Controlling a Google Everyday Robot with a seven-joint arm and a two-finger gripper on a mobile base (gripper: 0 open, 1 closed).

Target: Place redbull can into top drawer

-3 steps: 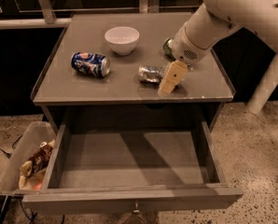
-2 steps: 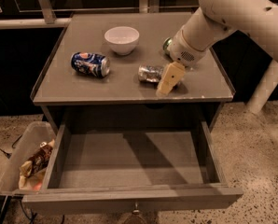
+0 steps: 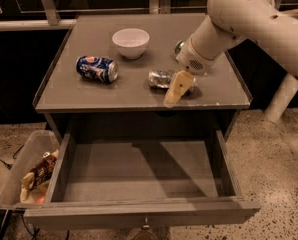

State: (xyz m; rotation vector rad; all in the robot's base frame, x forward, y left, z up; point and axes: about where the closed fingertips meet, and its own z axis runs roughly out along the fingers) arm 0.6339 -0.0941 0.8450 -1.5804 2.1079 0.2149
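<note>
The redbull can, slim and silver, lies on its side on the cabinet top near the front edge, right of centre. My gripper hangs from the white arm over the right half of the can, low over the cabinet top, with the can's right end showing past the finger. The top drawer is pulled out wide below the cabinet top; its flat grey bottom is bare and a small knob shows at its front.
A blue can lies on its side at the left of the cabinet top. A white bowl stands at the back centre. A green can is partly hidden behind the arm. A clear bin of snack packets sits left of the drawer.
The gripper has shifted a little to the left and down, closer to the redbull can. The can and the other things have not moved.
</note>
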